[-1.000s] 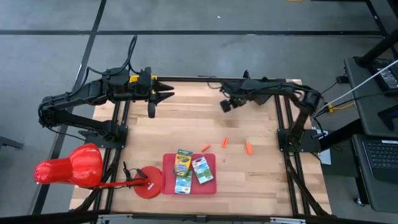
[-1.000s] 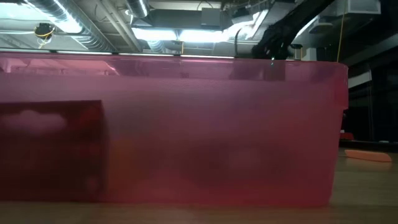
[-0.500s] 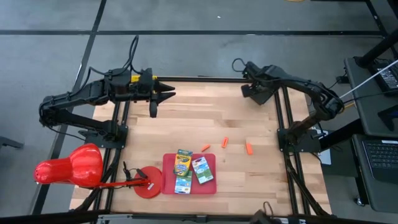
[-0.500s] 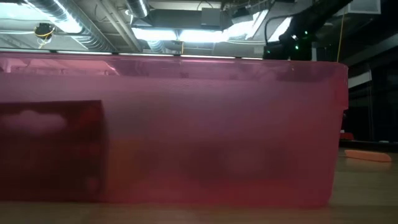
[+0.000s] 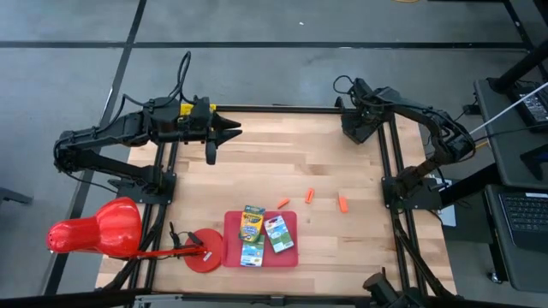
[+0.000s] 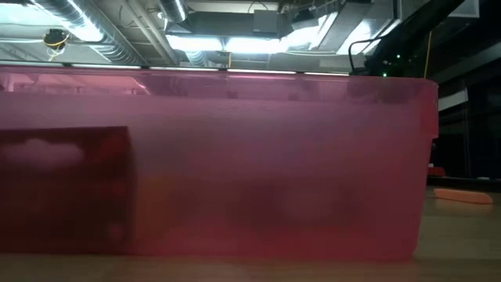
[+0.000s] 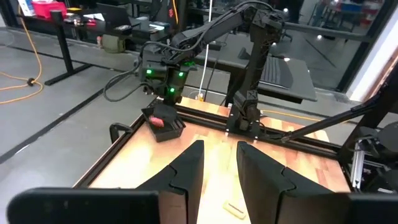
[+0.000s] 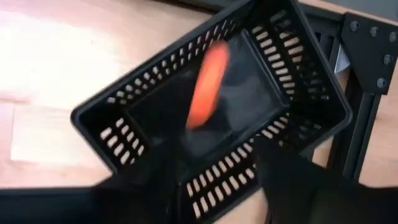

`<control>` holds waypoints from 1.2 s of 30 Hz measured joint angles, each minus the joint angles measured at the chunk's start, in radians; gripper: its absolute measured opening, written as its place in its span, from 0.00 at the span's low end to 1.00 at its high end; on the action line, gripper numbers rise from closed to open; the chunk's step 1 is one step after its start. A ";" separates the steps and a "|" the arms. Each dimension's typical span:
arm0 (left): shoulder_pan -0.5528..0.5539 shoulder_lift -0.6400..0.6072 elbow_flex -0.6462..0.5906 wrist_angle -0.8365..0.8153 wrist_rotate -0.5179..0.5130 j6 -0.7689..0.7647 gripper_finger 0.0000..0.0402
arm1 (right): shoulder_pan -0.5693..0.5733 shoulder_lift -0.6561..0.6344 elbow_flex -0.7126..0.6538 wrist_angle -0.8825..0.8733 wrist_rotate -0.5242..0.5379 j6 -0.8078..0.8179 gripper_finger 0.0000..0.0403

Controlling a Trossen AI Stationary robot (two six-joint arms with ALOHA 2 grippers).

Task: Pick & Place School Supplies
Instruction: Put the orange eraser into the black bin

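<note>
Lying inside the black basket (image 8: 211, 112), an orange stick (image 8: 207, 87) sits beyond the right gripper's (image 8: 214, 168) spread fingers.

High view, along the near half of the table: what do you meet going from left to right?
Red cone → red disc → crayon box → green-white pack → orange stick → orange stick → orange stick.

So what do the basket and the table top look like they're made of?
Basket: likely moulded black plastic, matte, judging by its even slotted walls and rounded rim. Table top: pale wood in glued strips, butcher-block style, with visible grain and a smooth, light sheen.
</note>
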 joint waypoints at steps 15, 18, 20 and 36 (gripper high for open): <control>0.000 0.002 0.000 -0.001 -0.017 0.032 0.23 | 0.550 -0.427 -0.107 -0.199 -0.086 0.408 0.48; 0.000 0.004 0.000 -0.001 -0.019 0.047 0.23 | 0.724 -0.469 -0.215 -0.174 -0.137 0.573 0.36; 0.000 0.003 -0.001 -0.001 -0.019 0.049 0.23 | 0.829 -0.473 -0.291 -0.133 -0.166 0.678 0.30; -0.026 0.004 -0.001 -0.001 -0.021 -0.027 0.23 | 1.233 -0.420 -0.479 0.244 -0.175 1.203 0.28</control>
